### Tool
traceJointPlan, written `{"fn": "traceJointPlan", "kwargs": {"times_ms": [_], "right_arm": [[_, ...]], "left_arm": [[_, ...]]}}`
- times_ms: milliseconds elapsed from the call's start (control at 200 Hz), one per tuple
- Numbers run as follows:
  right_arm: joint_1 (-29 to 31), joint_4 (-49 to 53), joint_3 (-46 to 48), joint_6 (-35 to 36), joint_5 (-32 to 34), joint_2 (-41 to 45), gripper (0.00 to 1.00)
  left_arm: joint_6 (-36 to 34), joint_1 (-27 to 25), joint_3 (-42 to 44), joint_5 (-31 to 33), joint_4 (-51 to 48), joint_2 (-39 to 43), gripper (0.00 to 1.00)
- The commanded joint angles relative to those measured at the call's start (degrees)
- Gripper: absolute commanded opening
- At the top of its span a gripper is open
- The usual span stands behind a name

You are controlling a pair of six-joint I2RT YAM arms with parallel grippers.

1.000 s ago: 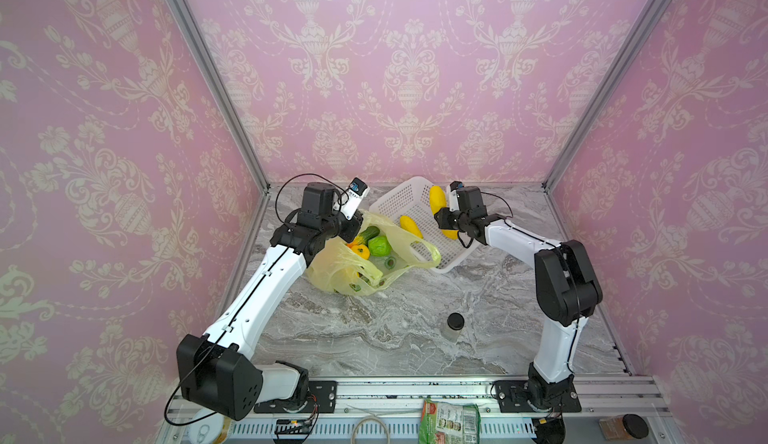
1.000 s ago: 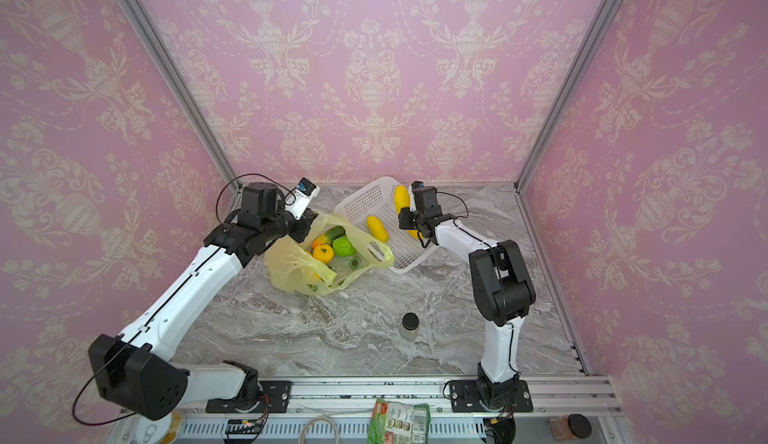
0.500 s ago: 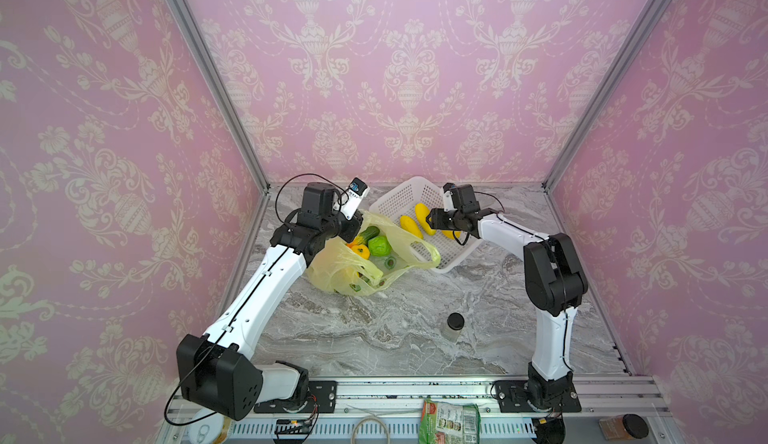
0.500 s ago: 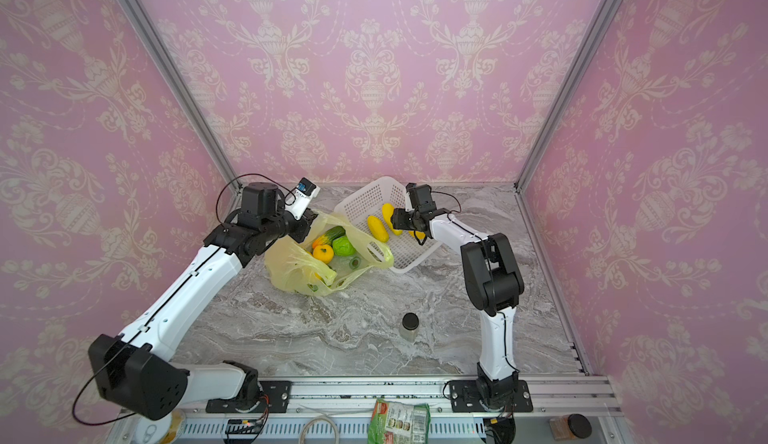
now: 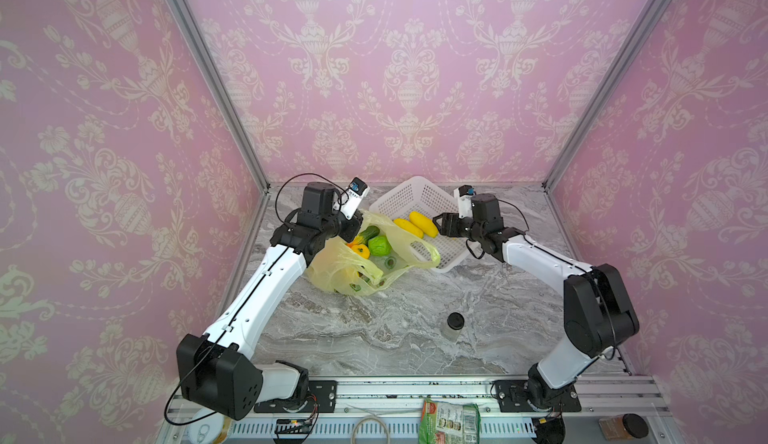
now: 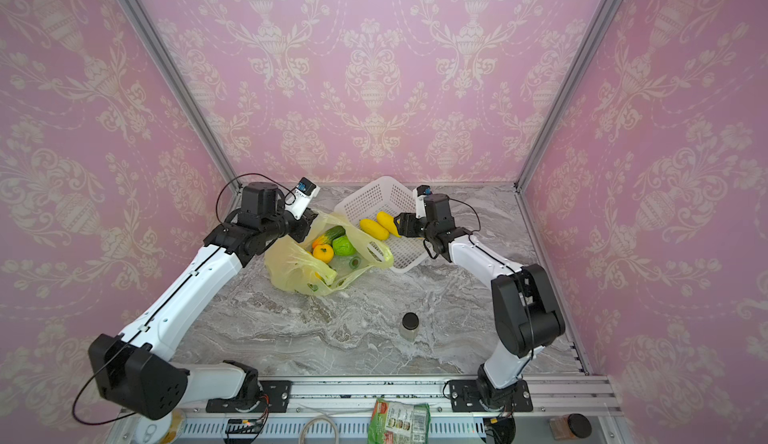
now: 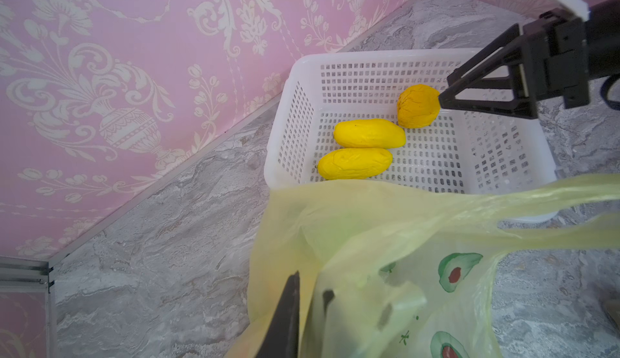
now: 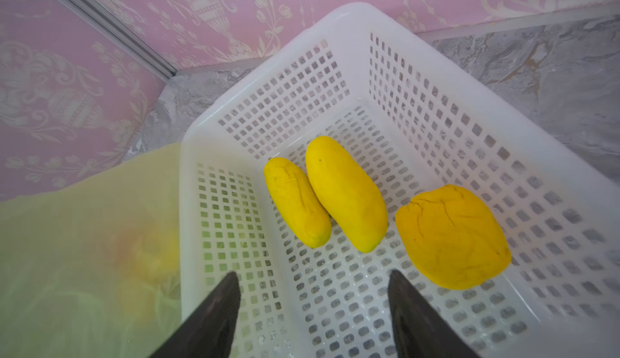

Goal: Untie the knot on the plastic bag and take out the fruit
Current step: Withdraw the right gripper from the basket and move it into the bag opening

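Observation:
The plastic bag [image 5: 332,269] [image 6: 291,269] lies open on the marble, and the knot is out of view. My left gripper [image 5: 351,229] [image 7: 312,286] is shut on the bag's far rim [image 7: 369,239]. Inside the bag are a green round [image 5: 379,245], an orange round [image 5: 360,250] and a green-orange oblong [image 5: 366,234]. In the white basket [image 5: 415,196] [image 8: 352,14] lie two elongated yellow fruit [image 8: 297,205] [image 8: 345,192] and a bumpy yellow ball [image 8: 451,235]. My right gripper [image 5: 439,223] [image 8: 312,274] hangs open over the basket floor, holding nothing.
A small jar with a black lid [image 5: 455,325] stands on the marble in front of the basket. A green snack packet [image 5: 449,421] and a brown jar [image 5: 623,425] lie past the front rail. Pink walls close in the back and sides.
My right gripper has opened and moved higher over the basket. The yellow fruit it held upright now lies next to the other one. The left arm has not moved.

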State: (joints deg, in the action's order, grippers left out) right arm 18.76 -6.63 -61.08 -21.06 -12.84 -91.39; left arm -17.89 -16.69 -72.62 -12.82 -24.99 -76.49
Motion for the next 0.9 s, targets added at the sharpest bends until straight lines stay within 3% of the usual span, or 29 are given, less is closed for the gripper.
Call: {"fn": "traceJointPlan", "kwargs": {"times_ms": [0, 185, 350, 475, 635, 891], "right_arm": [[1.7, -8.1, 5.6, -0.9, -1.4, 7.5, 0.71], [7.3, -15.0, 15.0, 3.8, 0.4, 21.2, 0.71], [16.0, -17.5, 20.1, 13.5, 1.7, 31.1, 0.68], [22.1, -18.4, 22.2, 21.5, 0.1, 34.1, 0.67], [27.6, -15.6, 19.9, 29.8, -0.8, 29.6, 0.69], [32.4, -7.7, 8.3, 39.6, 3.1, 10.6, 0.66]], "left_arm": [[1.1, 0.1, -0.3, -0.3, -1.3, -0.3, 0.14], [1.0, 0.1, -0.3, -0.2, -1.3, -0.2, 0.13], [0.9, 0.0, -0.3, 0.1, -1.6, 0.1, 0.13], [1.3, 0.1, -0.5, -0.8, -1.4, -0.1, 0.13], [1.6, 0.1, -0.5, -0.9, -1.4, -0.6, 0.13], [1.5, 0.1, -0.5, -1.1, -1.3, -0.4, 0.12]]}}
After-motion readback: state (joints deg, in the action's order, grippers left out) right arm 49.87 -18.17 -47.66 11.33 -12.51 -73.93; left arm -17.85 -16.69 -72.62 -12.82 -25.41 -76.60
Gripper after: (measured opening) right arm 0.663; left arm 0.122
